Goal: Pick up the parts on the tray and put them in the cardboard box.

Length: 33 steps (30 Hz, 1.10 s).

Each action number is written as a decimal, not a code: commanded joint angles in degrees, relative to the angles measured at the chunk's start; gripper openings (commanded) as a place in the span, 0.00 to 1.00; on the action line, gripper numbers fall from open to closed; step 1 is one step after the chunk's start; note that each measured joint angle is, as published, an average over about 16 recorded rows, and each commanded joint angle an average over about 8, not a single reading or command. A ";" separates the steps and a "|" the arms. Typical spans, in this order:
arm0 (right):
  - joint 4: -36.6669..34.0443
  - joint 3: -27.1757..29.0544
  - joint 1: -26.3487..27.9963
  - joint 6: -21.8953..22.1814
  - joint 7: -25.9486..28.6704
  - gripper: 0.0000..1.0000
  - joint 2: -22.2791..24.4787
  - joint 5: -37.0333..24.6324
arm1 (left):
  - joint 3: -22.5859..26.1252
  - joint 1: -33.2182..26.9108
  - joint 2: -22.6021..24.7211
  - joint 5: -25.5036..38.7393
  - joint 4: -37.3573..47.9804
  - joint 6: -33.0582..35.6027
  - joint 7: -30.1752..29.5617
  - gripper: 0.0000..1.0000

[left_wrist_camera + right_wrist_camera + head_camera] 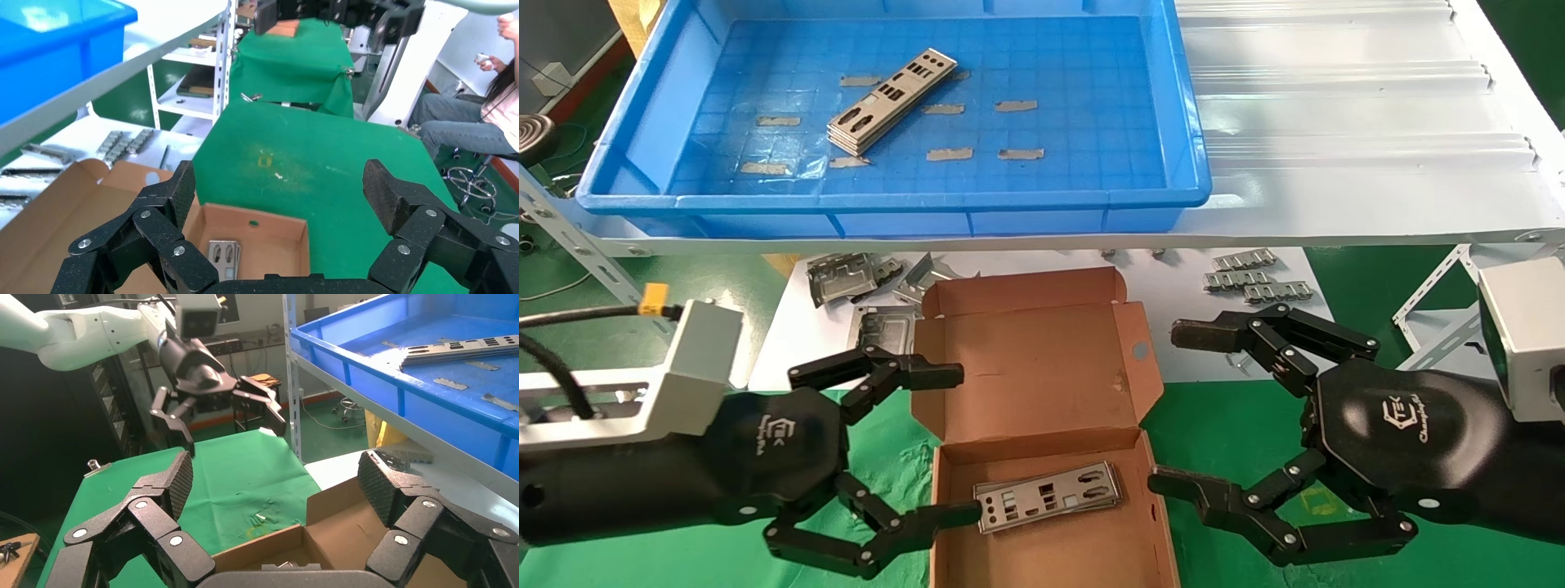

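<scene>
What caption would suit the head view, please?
Open grippers, left and right, flank the cardboard box holding metal plates.

Up high, a white ridged shelf [1336, 106] on grey metal rails; on it, the big blue tray [1189, 122], over on the robot's left side, with the rest of the white top bare; down low, a table with a green cloth [1230, 433]; on the cloth, the open cardboard box [1042, 367] in the middle; behind the box, a flat white surface beyond the cloth; on that surface, grey metal frames [846, 278] on the left and small toothed silver strips [1254, 278] on the right.
</scene>
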 commanded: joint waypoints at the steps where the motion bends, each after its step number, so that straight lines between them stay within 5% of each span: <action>1: 0.00 0.00 0.00 0.00 0.00 1.00 0.00 0.00 | -0.86 0.44 -0.67 -0.75 -0.51 0.47 0.02 1.00; 19: -0.01 0.00 -0.01 0.01 0.00 1.00 0.00 0.00 | -7.87 4.03 -6.14 -6.88 -4.68 4.28 0.20 1.00; 33: -0.02 0.00 -0.01 0.02 0.00 1.00 0.00 0.01 | -8.00 4.16 -6.26 -7.06 -4.79 4.38 0.20 1.00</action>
